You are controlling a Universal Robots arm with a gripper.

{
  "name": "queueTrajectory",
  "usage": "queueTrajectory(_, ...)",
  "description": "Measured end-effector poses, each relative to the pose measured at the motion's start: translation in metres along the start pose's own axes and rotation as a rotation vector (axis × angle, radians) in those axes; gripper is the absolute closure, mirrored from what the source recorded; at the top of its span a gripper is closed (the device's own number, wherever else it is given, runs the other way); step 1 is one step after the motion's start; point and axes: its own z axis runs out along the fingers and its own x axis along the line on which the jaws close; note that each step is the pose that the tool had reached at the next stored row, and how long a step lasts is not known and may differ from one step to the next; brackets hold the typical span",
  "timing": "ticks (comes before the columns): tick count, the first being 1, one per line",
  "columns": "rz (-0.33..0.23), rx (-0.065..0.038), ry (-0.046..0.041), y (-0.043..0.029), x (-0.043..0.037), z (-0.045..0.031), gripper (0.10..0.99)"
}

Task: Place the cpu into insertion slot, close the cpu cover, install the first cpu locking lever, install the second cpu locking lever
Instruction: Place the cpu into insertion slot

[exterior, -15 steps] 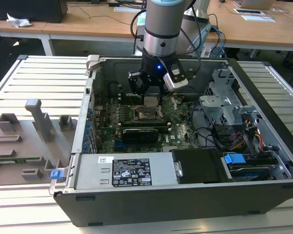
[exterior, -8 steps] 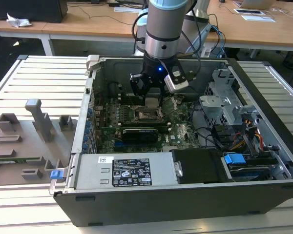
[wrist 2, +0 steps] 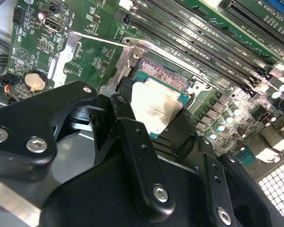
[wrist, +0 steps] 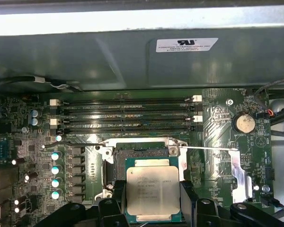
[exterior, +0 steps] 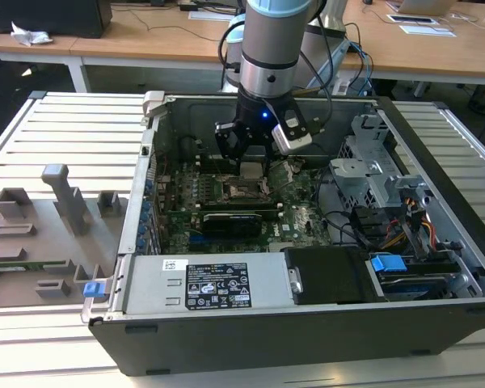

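In the exterior view, an open computer case [exterior: 307,242] lies on a slatted surface [exterior: 65,129] with its motherboard facing up. The arm reaches down into the case, and its end effector [exterior: 251,166] is clenched on the cpu [exterior: 251,170]. The chip is held just above the insertion slot [exterior: 244,192] and is not seated in it. A long black card [exterior: 234,220] lies beside the slot on the viewer's side, and the silver power supply [exterior: 210,284] sits at the case's near wall. A grey fixture tray [exterior: 40,234] rests on the surface toward the exterior view's left.

In the second wrist view, two black fingers [wrist 2: 121,108] grip opposite edges of the cpu [wrist 2: 154,106], whose dull silver top is tilted toward the camera. Beyond the chip, part of the insertion slot [wrist 2: 163,73] shows its fine contact grid inside a silver rim. Memory slots [wrist 2: 203,42] run past the far side, and a coin cell battery [wrist 2: 34,80] sits apart on the green board.

In the first wrist view, the cpu [wrist: 153,187] hangs between the fingers [wrist: 188,191] and overlaps the insertion slot [wrist: 142,152], whose uncovered strip lies toward the memory slots [wrist: 125,116]. Thin silver lever rods [wrist: 208,149] extend from the slot's frame. The coin cell battery [wrist: 244,124] lies near the board's edge.
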Motion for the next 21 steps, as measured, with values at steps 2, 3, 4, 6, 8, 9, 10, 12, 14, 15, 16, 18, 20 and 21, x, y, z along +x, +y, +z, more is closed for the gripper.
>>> queueTrajectory(2,0.008,0.0,-0.0005,0.0,0.0,0.0,0.545)
queueTrajectory(3,0.015,0.0,-0.0008,0.0,0.0,0.0001,0.545)
queueTrajectory(4,0.03,0.001,-0.0016,0.0,0.0,0.0001,0.545)
queueTrajectory(6,0.054,0.002,-0.0027,0.0,0.0,0.0001,0.545)
queueTrajectory(8,0.077,0.002,-0.0039,0.0,0.0,0.0002,0.545)
queueTrajectory(9,0.087,0.002,-0.0044,0.0,0.0,0.0002,0.545)
queueTrajectory(10,0.097,0.001,-0.0049,0.0,0.0,0.0003,0.545)
queueTrajectory(12,0.126,0.001,-0.0063,0.0,0.0,0.0004,0.545)
queueTrajectory(14,0.156,0.001,-0.0078,0.0,0.0,0.0004,0.545)
queueTrajectory(15,0.173,0.001,-0.0086,0.0,0.0,0.0004,0.545)
queueTrajectory(16,0.193,0.0,-0.0095,0.0,0.0,0.0005,0.545)
queueTrajectory(18,0.217,0.0,-0.0107,0.0,0.0,0.0005,0.545)
queueTrajectory(20,0.261,-0.001,-0.0128,0.0,0.0,0.0006,0.545)
queueTrajectory(21,0.281,-0.001,-0.0138,0.0,0.0,0.0007,0.545)
